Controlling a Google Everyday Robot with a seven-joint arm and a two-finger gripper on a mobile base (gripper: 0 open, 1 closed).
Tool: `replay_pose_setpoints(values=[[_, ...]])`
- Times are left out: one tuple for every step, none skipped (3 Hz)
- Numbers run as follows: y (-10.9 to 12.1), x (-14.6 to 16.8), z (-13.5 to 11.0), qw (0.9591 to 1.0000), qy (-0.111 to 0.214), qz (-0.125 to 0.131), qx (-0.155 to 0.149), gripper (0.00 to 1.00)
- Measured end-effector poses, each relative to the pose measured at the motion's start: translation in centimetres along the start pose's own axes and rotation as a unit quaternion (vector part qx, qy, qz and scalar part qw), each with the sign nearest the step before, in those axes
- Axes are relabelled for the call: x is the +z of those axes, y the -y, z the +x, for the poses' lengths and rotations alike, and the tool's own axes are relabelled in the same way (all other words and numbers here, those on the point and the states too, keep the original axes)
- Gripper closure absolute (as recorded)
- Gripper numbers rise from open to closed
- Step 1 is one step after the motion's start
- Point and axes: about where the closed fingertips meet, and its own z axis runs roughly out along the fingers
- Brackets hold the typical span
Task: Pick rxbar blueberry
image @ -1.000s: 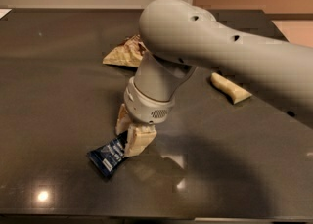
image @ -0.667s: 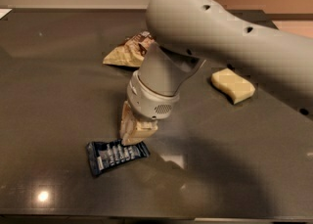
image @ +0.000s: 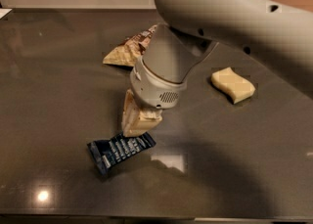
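The rxbar blueberry (image: 120,150), a flat dark navy wrapper with white text, is being lifted off the dark table (image: 54,86) at the front left of centre. My gripper (image: 135,126) hangs from the big grey arm (image: 225,17) and points down. Its tan tips are right at the bar's upper right end. They hold the wrapper. The bar is tilted, its right end raised off the table.
A tan-and-brown crinkled snack bag (image: 128,51) lies behind the gripper, partly hidden by the arm. A pale yellow wavy sponge (image: 233,84) lies to the right. The table's front edge runs along the bottom of the view.
The arm has shifted up and to the right. The bar has been gripped, had its right end lifted and slid slightly right; the gripper now sits at its upper right end rather than overlapping it.
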Motion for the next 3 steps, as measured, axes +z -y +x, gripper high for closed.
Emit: replay_pose_setpoints(values=[[-0.1, -2.3, -0.9, 0.9999, 0.009, 0.007, 0.005, 1.00], [0.1, -5.0, -1.7, 0.9997, 0.016, 0.014, 0.015, 1.00], [0.7, -8.1, -2.7, 0.9992, 0.021, 0.024, 0.022, 1.00]])
